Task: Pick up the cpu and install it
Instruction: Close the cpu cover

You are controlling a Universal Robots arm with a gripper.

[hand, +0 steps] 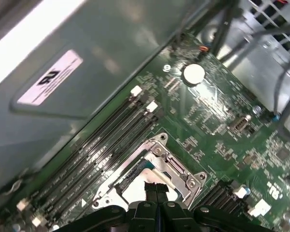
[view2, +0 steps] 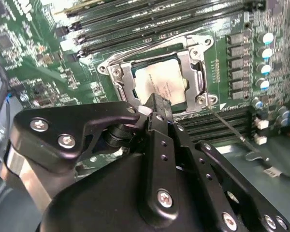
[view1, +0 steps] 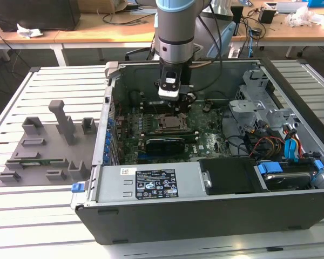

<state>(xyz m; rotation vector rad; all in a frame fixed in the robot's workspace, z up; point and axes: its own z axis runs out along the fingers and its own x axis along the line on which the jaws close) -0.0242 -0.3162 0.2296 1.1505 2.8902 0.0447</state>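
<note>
— Black metal tool, status?
— Fingers closed against each other, gripping nothing; tips at the edge of the silver metal socket frame.
— And the flat silvery-grey square cpu?
— Lying inside that frame, on the green motherboard; contact with the tool cannot be told.

The gripper, fingers pressed together, is hanging over the chip lying in the socket frame, and the open-topped computer case is leaving the way down from above clear. Memory slots are flanking the frame closely on two sides, and a thin lever wire is running beside it. Toward the exterior view's right a drive cage and loose cables are crowding the floor, while a long metal box is walling the side nearest the camera.
</note>
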